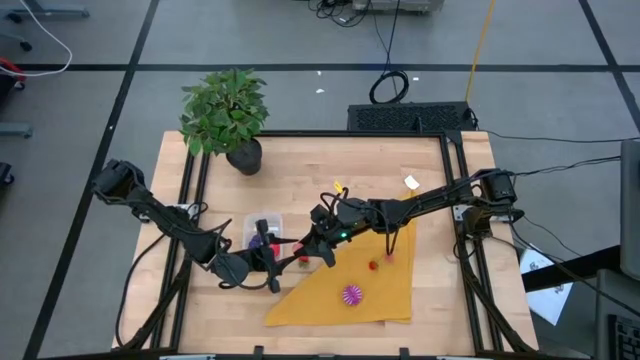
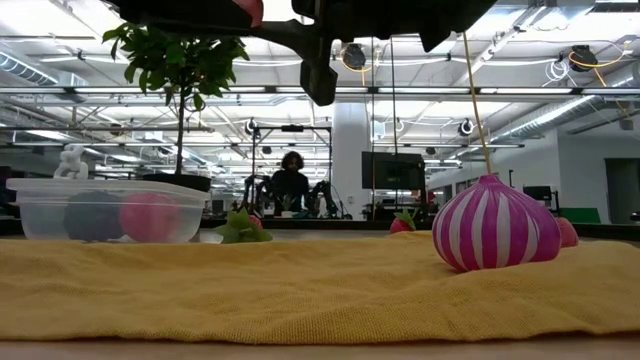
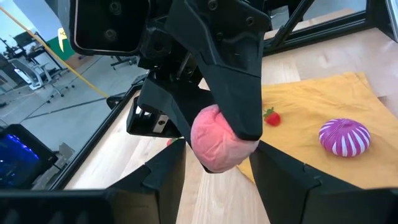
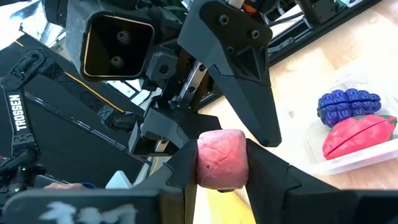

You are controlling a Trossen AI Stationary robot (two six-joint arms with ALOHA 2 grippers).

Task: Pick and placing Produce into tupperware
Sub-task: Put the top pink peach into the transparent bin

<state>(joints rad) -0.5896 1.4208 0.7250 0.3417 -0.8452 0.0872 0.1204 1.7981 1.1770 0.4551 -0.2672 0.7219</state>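
Right gripper [image 4: 222,169] clamped on pink fruit [image 3: 217,140] — raised above table, between tupperware [image 1: 277,219] and yellow cloth [image 1: 375,290] edge. Left gripper [image 3: 221,163] meets it head-on; you cannot tell its grip. Fruit roundish — no clear long axis.

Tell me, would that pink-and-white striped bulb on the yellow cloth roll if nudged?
Probably it would wobble or roll: the striped bulb is round-bellied and rests on a small patch. The yellow cloth looks soft and woven, so it may not go far. Its rounded sides might slip from a narrow pinch.
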